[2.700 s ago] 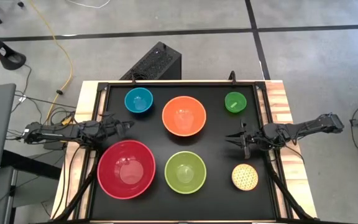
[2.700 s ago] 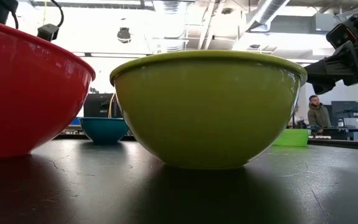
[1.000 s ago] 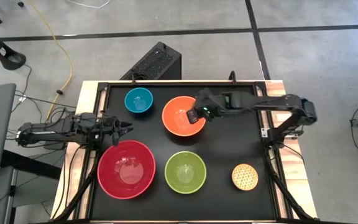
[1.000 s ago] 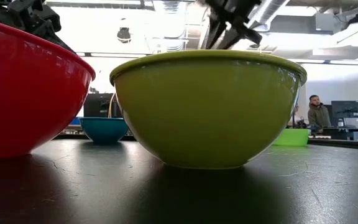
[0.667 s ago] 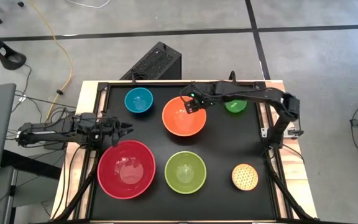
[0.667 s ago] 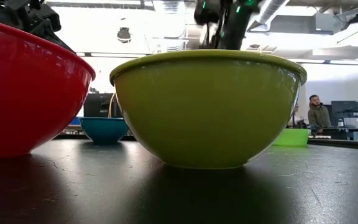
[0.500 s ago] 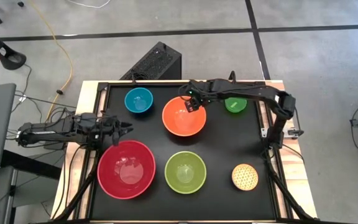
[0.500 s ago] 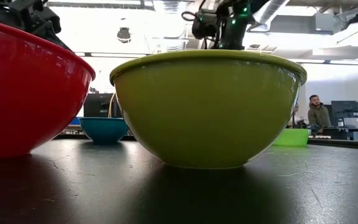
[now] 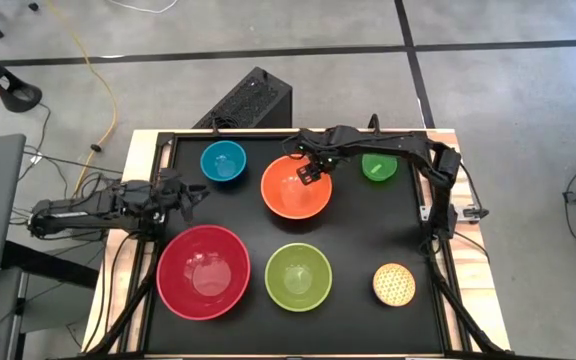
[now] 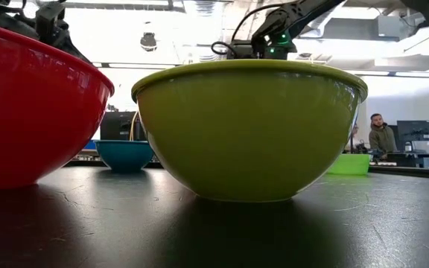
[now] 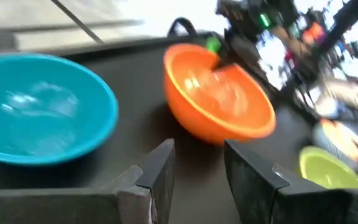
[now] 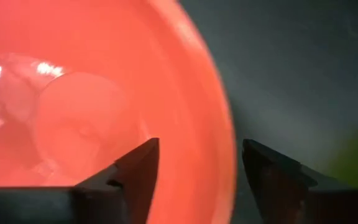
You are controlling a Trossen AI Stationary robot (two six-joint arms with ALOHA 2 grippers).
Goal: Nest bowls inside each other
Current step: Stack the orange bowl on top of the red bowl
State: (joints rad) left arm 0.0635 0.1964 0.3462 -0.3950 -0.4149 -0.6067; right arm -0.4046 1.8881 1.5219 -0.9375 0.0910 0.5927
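Six bowls stand upright on the black table top: red [image 9: 203,272] near left, lime green [image 9: 298,276] near middle, speckled yellow [image 9: 393,284] near right, blue [image 9: 223,162] far left, orange [image 9: 295,186] far middle, small bright green [image 9: 378,165] far right. My right gripper [image 9: 311,172] points down over the orange bowl's far right rim [image 12: 227,155]. It is open [image 12: 200,142], with one finger inside the rim and one outside; no touch shows. My left gripper [image 9: 193,195] waits open [image 11: 199,144] at the table's left edge, between the blue and red bowls.
A raised black frame [image 9: 415,150] borders the table top. The small bright green bowl sits close on the near side of my right arm [image 9: 388,143], which reaches in along the far edge. In the low view the lime green bowl [image 10: 248,130] hides the orange one.
My right gripper has moved from above the orange bowl's inside toward the far edge and down to the bowl's far right rim, tipping to point more steeply down. Its arm has swung toward the table's far edge. The bowls have stayed in place.
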